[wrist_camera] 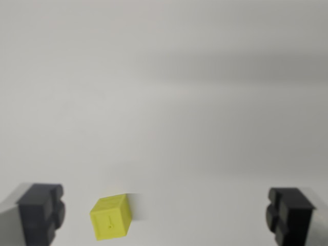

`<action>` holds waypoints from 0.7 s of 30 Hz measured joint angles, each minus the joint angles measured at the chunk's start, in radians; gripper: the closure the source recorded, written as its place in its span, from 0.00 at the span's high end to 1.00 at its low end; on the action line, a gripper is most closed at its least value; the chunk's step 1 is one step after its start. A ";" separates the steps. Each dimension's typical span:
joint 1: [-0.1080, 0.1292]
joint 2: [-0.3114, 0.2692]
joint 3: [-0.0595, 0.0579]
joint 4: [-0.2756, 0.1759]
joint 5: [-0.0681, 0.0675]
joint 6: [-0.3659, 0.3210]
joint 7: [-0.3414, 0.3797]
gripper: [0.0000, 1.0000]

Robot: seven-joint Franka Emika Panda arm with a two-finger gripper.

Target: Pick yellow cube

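A small yellow cube (111,217) lies on a pale grey surface near the bottom of the wrist view, left of centre and turned slightly askew. My gripper (165,218) is open, its two dark fingertips (42,211) showing at the bottom left and bottom right corners. The cube sits between the fingers, much closer to the one on the wrist view's left, and touches neither. Nothing is held.
The plain grey surface (169,102) fills the rest of the view, with a faint darker band of shadow across the upper right.
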 joint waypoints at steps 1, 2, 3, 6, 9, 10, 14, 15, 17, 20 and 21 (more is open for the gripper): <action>0.000 0.000 0.000 0.000 0.000 0.000 0.000 1.00; 0.000 0.000 0.000 0.000 0.000 0.000 0.000 1.00; 0.000 0.000 0.000 0.000 0.000 0.000 0.000 1.00; 0.001 -0.001 0.000 -0.002 0.000 -0.001 -0.002 1.00; 0.006 -0.008 0.000 -0.024 0.000 0.010 -0.003 1.00; 0.008 -0.011 0.000 -0.033 0.000 0.016 -0.004 1.00; 0.015 -0.021 0.000 -0.071 0.000 0.040 -0.005 1.00; 0.016 -0.023 0.000 -0.081 0.000 0.047 -0.005 1.00; 0.020 -0.027 0.000 -0.099 -0.001 0.059 -0.006 1.00; 0.025 -0.034 0.000 -0.126 -0.001 0.077 -0.006 1.00; 0.027 -0.036 0.000 -0.135 -0.002 0.083 -0.006 1.00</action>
